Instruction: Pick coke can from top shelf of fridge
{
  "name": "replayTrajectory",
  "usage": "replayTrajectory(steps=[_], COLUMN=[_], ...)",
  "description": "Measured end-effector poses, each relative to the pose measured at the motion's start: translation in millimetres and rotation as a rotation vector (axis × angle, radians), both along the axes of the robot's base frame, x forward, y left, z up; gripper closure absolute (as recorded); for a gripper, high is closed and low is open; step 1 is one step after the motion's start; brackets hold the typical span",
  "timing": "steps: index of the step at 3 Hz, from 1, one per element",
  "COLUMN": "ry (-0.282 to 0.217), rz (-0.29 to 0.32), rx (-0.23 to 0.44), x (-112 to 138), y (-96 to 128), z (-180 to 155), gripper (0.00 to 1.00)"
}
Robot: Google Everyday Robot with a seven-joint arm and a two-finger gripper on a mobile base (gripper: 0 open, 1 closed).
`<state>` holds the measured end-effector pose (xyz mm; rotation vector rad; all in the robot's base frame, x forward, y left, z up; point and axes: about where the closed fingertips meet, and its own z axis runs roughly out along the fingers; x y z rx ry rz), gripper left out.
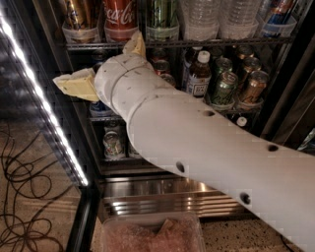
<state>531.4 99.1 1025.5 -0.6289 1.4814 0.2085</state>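
The red coke can (118,17) stands in a clear holder on the top shelf (197,43) of the fridge (167,194), between a gold can (78,15) and a green can (162,15). My gripper (98,61) is just below the shelf's front rail, under and slightly left of the coke can. Its cream fingers (78,83) are spread wide apart and hold nothing. The white arm (206,147) crosses the view from the lower right and hides much of the middle shelf.
Clear water bottles (216,17) stand right of the green can. Bottles and cans (226,86) fill the middle shelf, with more cans (113,142) lower down. A bright light strip (39,98) runs along the door edge. Cables (24,197) lie on the floor at left.
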Motion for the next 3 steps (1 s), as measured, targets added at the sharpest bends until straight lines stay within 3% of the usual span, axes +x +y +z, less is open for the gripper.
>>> replayTrajectory(steps=[1,2,3], ry=[0.0,-0.031,-0.099], rz=[0.0,-0.021,-0.098], rx=[0.0,-0.003,-0.069], x=[0.0,5.3,9.8], y=[0.0,-1.7,-6.6], z=[0.0,8.9,38.9], gripper=[0.0,0.0,0.0])
